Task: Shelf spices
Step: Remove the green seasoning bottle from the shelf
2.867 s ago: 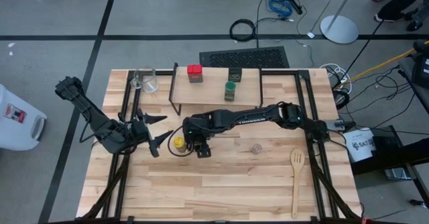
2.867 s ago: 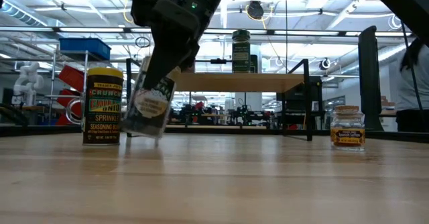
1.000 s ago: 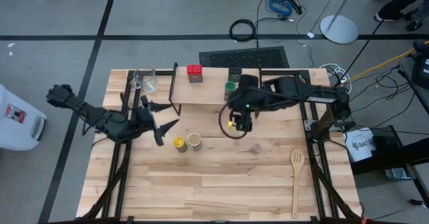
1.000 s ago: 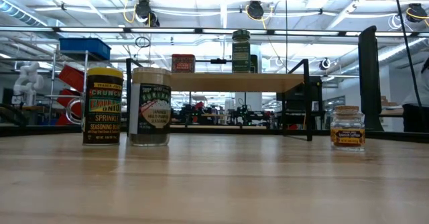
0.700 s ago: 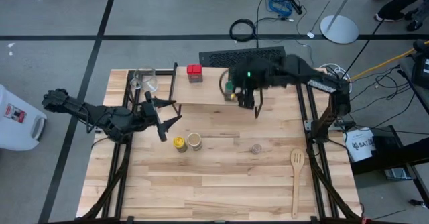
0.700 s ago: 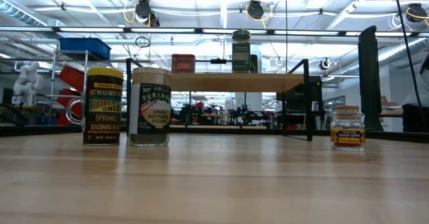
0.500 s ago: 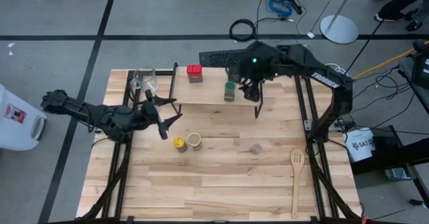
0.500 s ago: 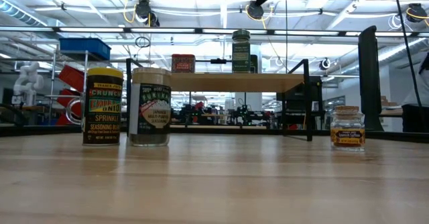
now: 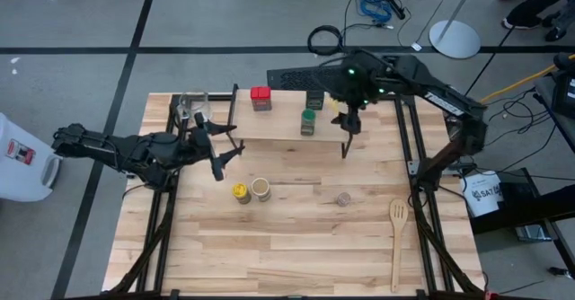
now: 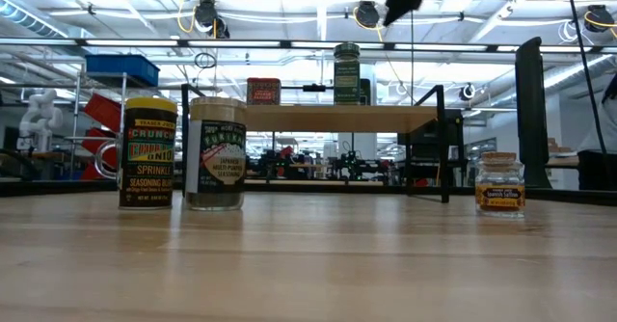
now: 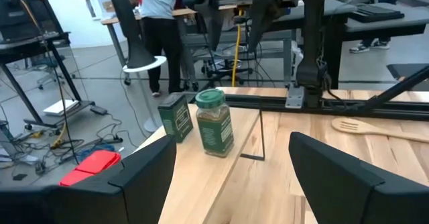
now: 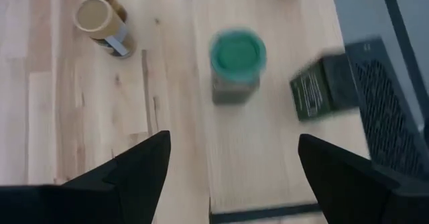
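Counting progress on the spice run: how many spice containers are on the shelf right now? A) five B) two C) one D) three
D: the high view shows the red square tin, the dark tin and the green-lidded jar on the shelf; the yellow jar, tan jar and tiny brown jar stand on the table.

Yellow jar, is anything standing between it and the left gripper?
Nothing visible does. The left gripper hangs open near the shelf's left end, with bare tabletop between it and the yellow jar. The tan jar stands beside it, on the far side.
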### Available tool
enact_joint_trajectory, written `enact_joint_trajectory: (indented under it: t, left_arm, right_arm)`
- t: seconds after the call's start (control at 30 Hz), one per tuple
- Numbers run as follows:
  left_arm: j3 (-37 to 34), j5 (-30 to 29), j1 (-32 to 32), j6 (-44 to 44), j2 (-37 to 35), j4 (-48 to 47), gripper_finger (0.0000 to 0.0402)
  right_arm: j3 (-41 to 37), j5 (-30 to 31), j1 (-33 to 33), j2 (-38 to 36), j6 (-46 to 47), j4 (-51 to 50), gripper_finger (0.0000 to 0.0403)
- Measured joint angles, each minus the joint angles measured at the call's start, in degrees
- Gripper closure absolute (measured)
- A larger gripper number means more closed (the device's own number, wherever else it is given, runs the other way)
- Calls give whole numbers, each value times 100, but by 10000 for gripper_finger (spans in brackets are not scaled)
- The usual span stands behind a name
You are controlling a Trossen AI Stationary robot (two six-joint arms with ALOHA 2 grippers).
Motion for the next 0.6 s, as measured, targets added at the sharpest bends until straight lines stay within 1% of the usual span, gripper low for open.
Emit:
enact_joint_trajectory:
  t: [0.1, 0.17, 0.27, 0.37, 0.43, 0.5, 0.6]
  left_arm:
    - [0, 0, 0, 1, 0, -123, 102]
    - [0, 0, 0, 7, 0, -150, 102]
    - [0, 4, 91, 118, 0, -20, 102]
    - [0, 7, 295, 254, 0, 224, 102]
    - [0, 25, 488, 357, 0, 414, 102]
    - [0, 163, 717, 452, 0, 540, 102]
    - [42, 469, 1114, 463, 20, 497, 102]
  right_arm:
    - [-1004, 24, -12, -558, 375, 520, 87]
    - [-1750, 6, 2, -998, 560, 1120, 87]
    - [-2916, 12, 52, -1650, 814, 2533, 87]
    - [-3974, 61, 71, -2092, 990, 4040, 87]
    - [-4548, 60, 71, -2250, 1077, 5040, 87]
    - [-4984, 59, 75, -2282, 1087, 5887, 87]
    - [-5332, 61, 71, -2147, 1011, 6678, 87]
